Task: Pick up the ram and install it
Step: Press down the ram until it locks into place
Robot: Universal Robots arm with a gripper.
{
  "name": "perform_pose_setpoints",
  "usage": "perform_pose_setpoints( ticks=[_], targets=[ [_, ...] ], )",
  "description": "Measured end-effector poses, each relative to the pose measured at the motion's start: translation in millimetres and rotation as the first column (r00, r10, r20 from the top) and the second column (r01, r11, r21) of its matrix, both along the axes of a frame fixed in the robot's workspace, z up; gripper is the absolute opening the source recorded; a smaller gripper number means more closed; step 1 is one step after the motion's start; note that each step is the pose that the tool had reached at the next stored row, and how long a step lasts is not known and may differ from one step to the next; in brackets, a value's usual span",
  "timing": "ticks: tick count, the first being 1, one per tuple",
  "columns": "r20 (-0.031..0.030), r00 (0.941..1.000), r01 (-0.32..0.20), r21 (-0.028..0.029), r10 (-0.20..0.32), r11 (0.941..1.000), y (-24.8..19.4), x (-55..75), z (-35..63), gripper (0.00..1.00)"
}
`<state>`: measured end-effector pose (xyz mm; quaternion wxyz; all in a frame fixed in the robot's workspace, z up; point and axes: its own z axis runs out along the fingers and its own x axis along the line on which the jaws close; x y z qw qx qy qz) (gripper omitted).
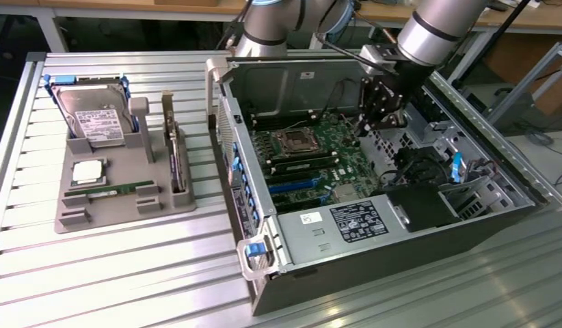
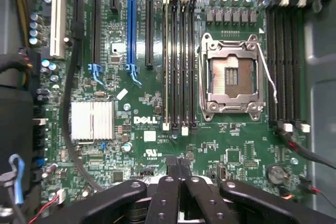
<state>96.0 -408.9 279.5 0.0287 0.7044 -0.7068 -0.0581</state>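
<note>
The ram [image 1: 109, 190], a narrow green stick, lies flat in the grey holder [image 1: 126, 212] on the table, at the exterior view's left. My gripper [image 1: 383, 121] hangs inside the open computer case [image 1: 372, 225], over the green motherboard [image 1: 313, 160] and far from the ram. In the wrist view its black fingers [image 2: 178, 163] are pressed together with nothing between them. They sit above the board's edge, near the black memory slots [image 2: 178, 61] and the bare processor socket [image 2: 231, 74].
The holder also carries a silver hard drive [image 1: 94, 117], a square processor chip [image 1: 87, 171] and an upright card [image 1: 176, 160]. The case's walls and drive cage [image 1: 445, 184] ring the board. Ribbed aluminium table [image 1: 126, 273] lies in front of the holder.
</note>
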Motion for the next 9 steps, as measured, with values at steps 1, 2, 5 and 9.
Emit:
perform_pose_setpoints(
  ticks=[1, 2, 5, 9],
  targets=[
    [0.0004, 1.0, 0.0, -0.0001, 0.0, 1.0, 0.0, 0.0, 14.2, 0.1],
    [0.0009, 1.0, 0.0, 0.0, 0.0, 1.0, -0.1, 0.0, 17.3, 0.1],
    [0.0009, 1.0, 0.0, 0.0, 0.0, 1.0, -0.1, 0.0, 17.4, 0.1],
    [0.0009, 1.0, 0.0, 0.0, 0.0, 1.0, -0.1, 0.0, 17.4, 0.1]
  ],
)
